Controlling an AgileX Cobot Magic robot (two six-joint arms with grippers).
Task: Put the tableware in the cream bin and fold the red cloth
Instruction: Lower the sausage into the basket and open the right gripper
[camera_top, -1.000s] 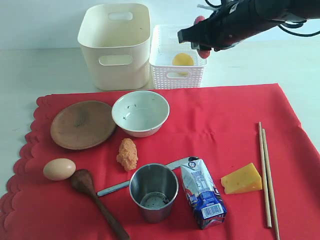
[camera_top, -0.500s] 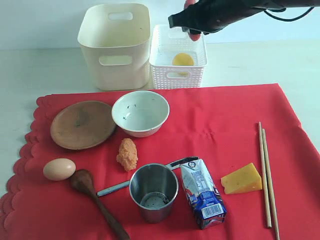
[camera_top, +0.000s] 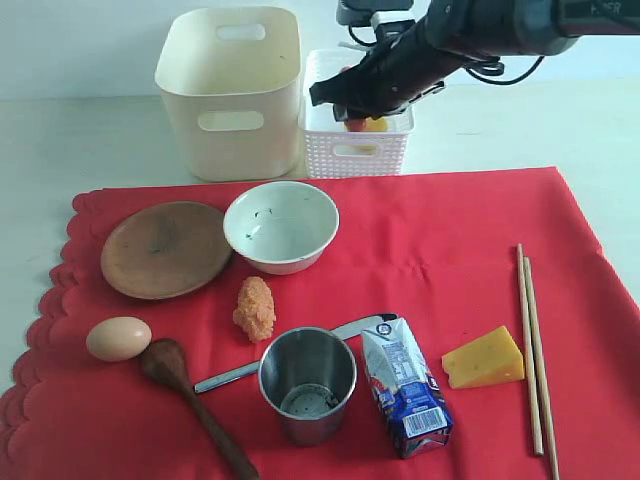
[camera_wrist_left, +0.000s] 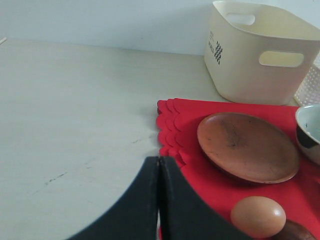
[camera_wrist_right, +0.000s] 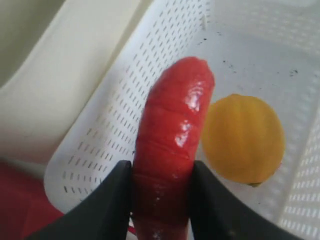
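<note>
The red cloth (camera_top: 450, 250) covers the table front. On it lie a brown plate (camera_top: 165, 248), a white bowl (camera_top: 281, 225), a steel cup (camera_top: 307, 383), a dark wooden spoon (camera_top: 190, 395), a knife (camera_top: 235, 375) and chopsticks (camera_top: 531, 345). The cream bin (camera_top: 230, 95) stands behind the cloth. My right gripper (camera_top: 345, 108) hangs over the white lattice basket (camera_top: 355, 155), shut on a glossy red sausage-like food (camera_wrist_right: 172, 145). My left gripper (camera_wrist_left: 159, 160) is shut and empty, held back off the near left of the cloth; the exterior view does not show it.
A lemon (camera_wrist_right: 243, 137) lies inside the lattice basket. On the cloth are also an egg (camera_top: 118, 338), an orange fried piece (camera_top: 255, 308), a blue-and-white milk carton (camera_top: 405, 385) and a cheese wedge (camera_top: 485, 358). Bare table lies left of the cloth.
My right arm has swung left and down with the red food, from above the basket's far right to low over the basket. Nothing on the cloth has moved.
</note>
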